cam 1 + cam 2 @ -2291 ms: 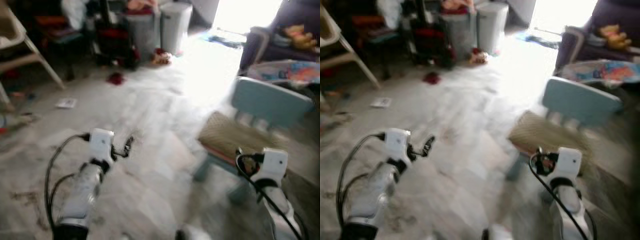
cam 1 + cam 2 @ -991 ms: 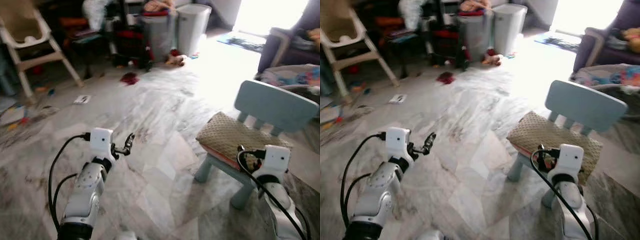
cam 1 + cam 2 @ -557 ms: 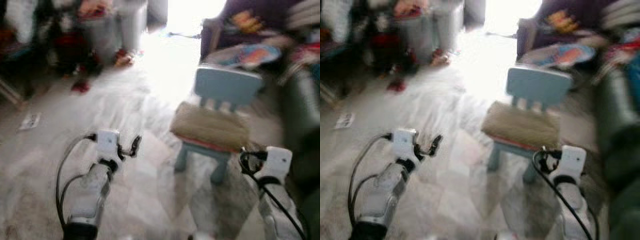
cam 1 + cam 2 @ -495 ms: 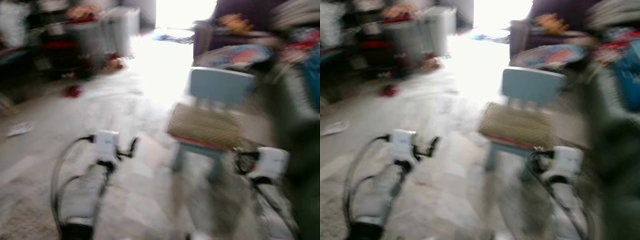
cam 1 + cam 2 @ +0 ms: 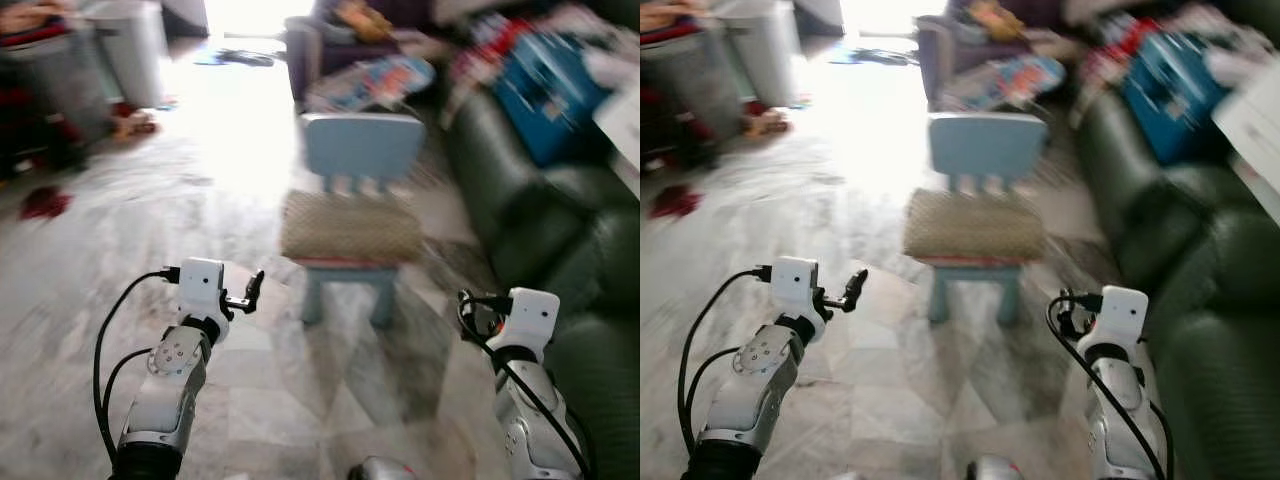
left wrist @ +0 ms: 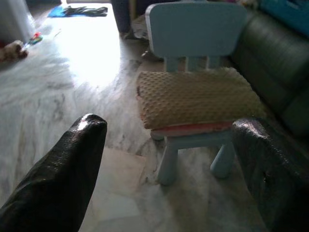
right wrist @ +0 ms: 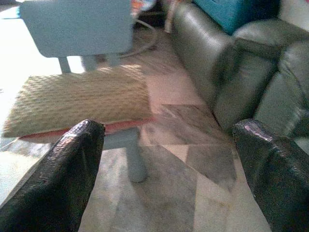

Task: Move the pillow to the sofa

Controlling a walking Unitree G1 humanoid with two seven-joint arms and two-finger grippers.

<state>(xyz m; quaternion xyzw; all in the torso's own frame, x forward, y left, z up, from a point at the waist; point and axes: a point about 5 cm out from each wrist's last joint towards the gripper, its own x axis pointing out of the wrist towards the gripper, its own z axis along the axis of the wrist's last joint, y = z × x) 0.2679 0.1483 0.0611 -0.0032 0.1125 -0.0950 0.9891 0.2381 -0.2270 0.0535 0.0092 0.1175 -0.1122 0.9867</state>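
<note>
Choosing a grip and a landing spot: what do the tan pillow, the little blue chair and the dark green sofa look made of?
Tan textured pillow: soft woven or knitted fabric, bumpy matte weave, with a reddish layer underneath.
Pale blue child's chair: probably moulded plastic, smooth, uniform, rounded edges.
Dark green sofa: leather or leatherette, soft sheen on its creases.

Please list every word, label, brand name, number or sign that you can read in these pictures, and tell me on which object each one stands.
No readable text: none of the views holds a legible word, number or brand.
Blue box on the dark green sofa: any print is too blurred to read.
Colourful printed item behind the light blue chair: pattern, no legible letters.
Pillow on the chair seat: woven texture, no label showing.
</note>
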